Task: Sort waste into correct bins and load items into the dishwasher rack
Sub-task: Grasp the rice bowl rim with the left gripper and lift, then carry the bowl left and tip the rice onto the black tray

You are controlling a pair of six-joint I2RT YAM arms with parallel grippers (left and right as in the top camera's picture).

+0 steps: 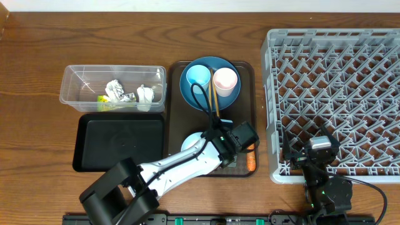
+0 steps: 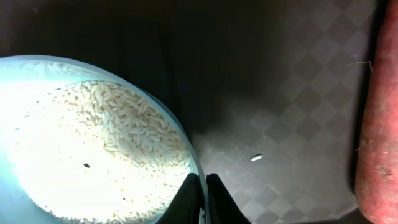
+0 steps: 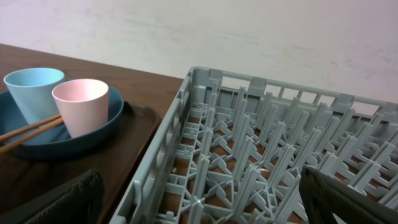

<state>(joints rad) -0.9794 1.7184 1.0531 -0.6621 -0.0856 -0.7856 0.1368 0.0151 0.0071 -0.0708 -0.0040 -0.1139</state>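
Chopsticks (image 1: 212,100) two, cups (image 1: 198,76) two, plate (image 1: 228,100) one, bowl (image 1: 190,142) one, carrot (image 1: 251,164) one

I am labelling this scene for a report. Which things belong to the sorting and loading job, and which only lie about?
Job: napkins, wrapper, rice, carrot, tub, black tray, plate, blue cup, pink cup, bowl, chopsticks, rack.
Lying about: brown tray, table.

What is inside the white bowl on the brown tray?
Loose white rice with one dark speck lies in the white bowl. The left wrist view cuts off its lower part; overhead, the left arm covers most of it.
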